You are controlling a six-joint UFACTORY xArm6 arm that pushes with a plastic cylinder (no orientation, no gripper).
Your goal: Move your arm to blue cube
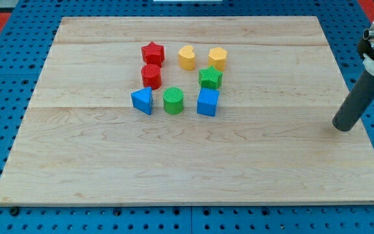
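The blue cube sits on the wooden board, at the right end of a row with a green cylinder and a blue triangular block. My tip rests on the board near its right edge, far to the right of the blue cube and slightly lower in the view. Nothing lies between the tip and the cube.
Above the row stand a red cylinder, a red star, a yellow heart, a yellow hexagonal block and a green star. A blue pegboard surrounds the board.
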